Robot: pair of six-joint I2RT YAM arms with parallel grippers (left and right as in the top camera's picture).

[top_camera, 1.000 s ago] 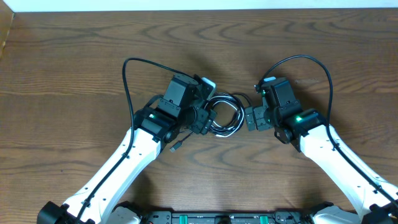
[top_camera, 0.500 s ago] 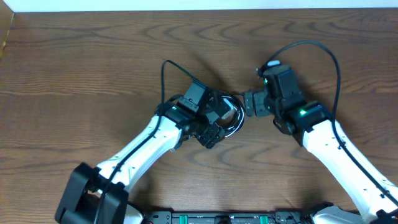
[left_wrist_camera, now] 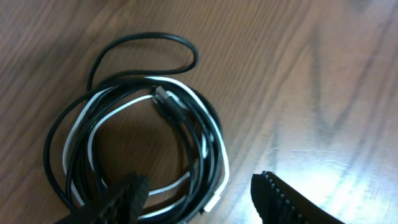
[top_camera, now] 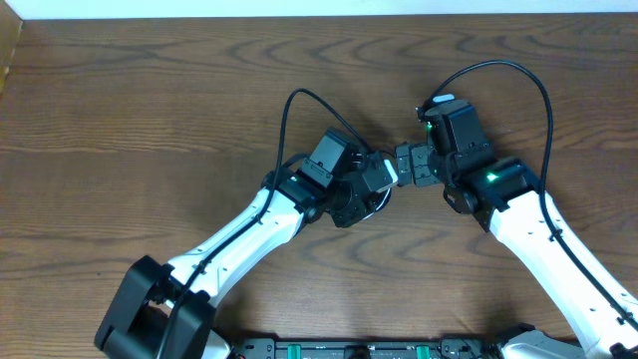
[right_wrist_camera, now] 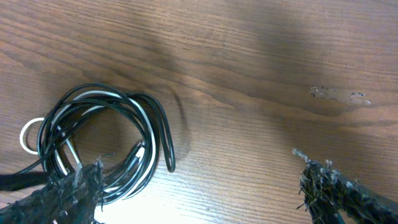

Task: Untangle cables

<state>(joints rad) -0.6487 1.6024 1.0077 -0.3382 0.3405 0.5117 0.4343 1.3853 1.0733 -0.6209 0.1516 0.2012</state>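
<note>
Cables [left_wrist_camera: 143, 124] coiled, mostly hidden overhead beneath spread left hand [left_wrist_camera: 199, 184], right hand [right_wrist_camera: 199, 169] spread wide, coil's lower edge cropped

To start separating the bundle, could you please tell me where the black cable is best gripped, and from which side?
Probably the single black loop bulging out of the coil. Come down from above, straddling the strand: there it lies alone on the bare table, clear of the white cable.

Overhead: straight down, far, whole table [top_camera: 120, 100]. Both wrist views: close, low, angled down at the wood; share the coiled cables [left_wrist_camera: 214, 143] from opposing sides
</note>
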